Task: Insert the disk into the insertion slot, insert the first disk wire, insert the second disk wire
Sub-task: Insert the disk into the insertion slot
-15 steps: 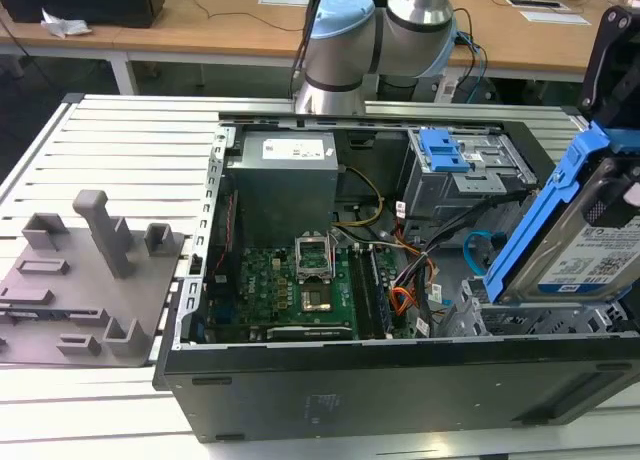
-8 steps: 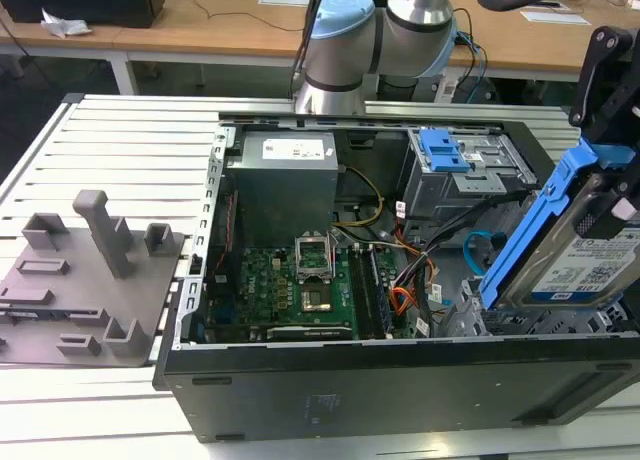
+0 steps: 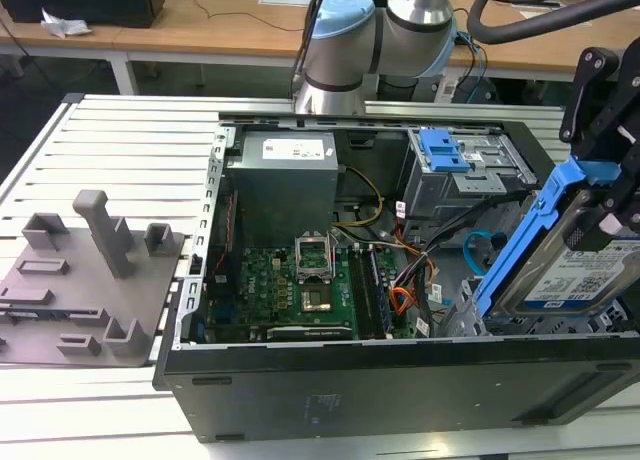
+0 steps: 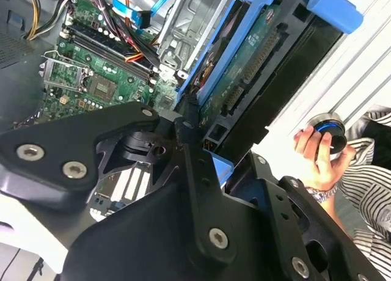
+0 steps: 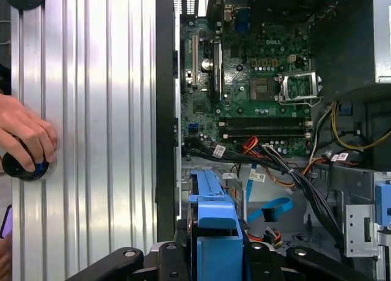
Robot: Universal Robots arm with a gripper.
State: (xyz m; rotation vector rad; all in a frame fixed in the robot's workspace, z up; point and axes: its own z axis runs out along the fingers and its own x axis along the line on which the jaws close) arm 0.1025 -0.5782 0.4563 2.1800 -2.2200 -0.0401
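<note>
The disk (image 3: pixel 575 265), a silver drive with a white and blue label in a bright blue carrier (image 3: pixel 530 235), hangs tilted over the case's right front corner in the exterior view. My gripper (image 3: pixel 608 202) is shut on its raised end. Its lower end sits by the silver insertion slot (image 3: pixel 462 318). In the second wrist view the disk's circuit-board underside (image 4: pixel 244 70) runs alongside the cage wall (image 4: pixel 189 27). The light blue second disk wire (image 3: pixel 480 248) (image 5: pixel 269 209) loops loose inside the case. The orange and dark first disk wire (image 3: pixel 402 300) (image 5: pixel 252 144) lies by the motherboard.
A taller grey bay with a blue latch (image 3: pixel 442 152) stands behind the slot. The open case (image 3: pixel 300 380) holds the motherboard (image 3: pixel 300 285) and the power supply (image 3: pixel 285 185). A grey fixture plate (image 3: pixel 80 280) lies at the exterior view's left. A person's hand (image 5: pixel 24 137) rests on a round knob on the slatted table.
</note>
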